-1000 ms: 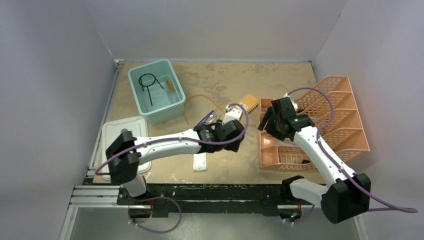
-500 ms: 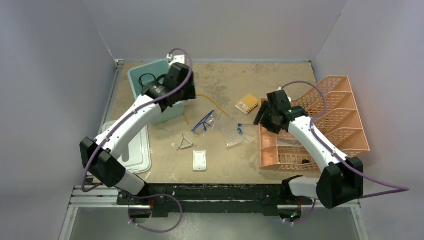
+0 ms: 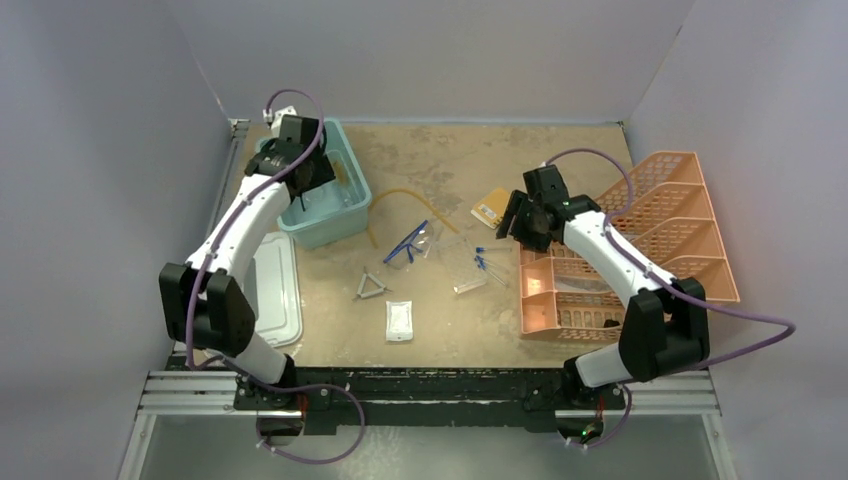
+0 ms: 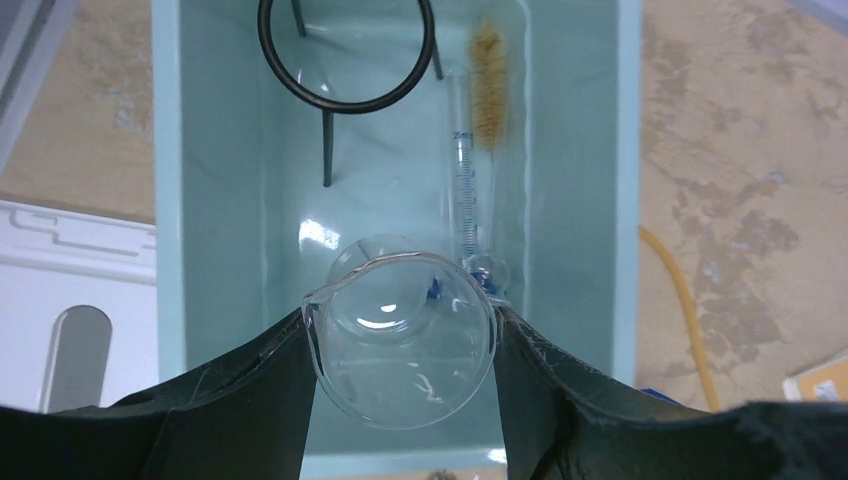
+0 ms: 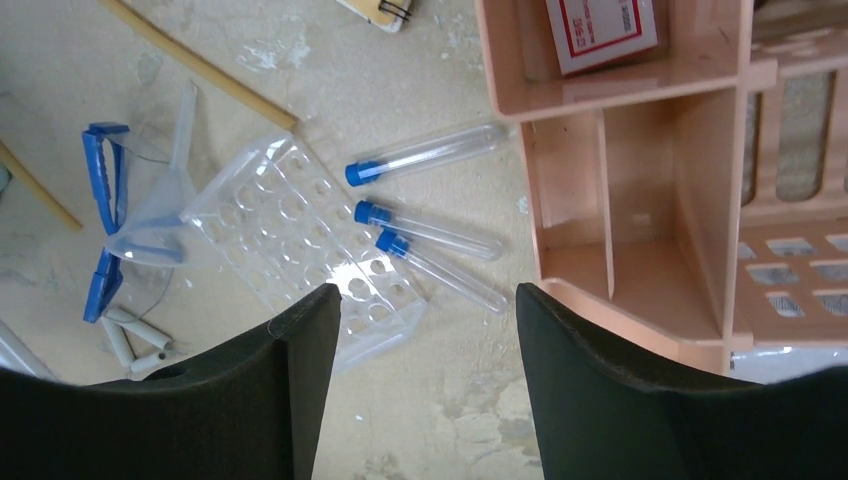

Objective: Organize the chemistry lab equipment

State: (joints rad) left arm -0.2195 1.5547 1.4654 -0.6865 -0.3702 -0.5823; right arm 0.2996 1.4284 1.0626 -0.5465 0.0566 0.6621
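Small beaker (image 4: 400, 352), clamped in my left pincer (image 4: 400, 330) over the teal tub (image 4: 582, 200), is visible only from that wrist. My right pincer (image 5: 425, 300) gapes wide above blue-capped tubes (image 5: 425, 232) on the worktop (image 5: 200, 60). A red-bordered label (image 5: 600, 25) is unreadable.

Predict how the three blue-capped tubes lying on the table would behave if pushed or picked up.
The tubes are round and lie loose on their sides, so a push would probably roll them. They look clear and thin-walled, so likely light and fragile. Their smooth walls may slip.
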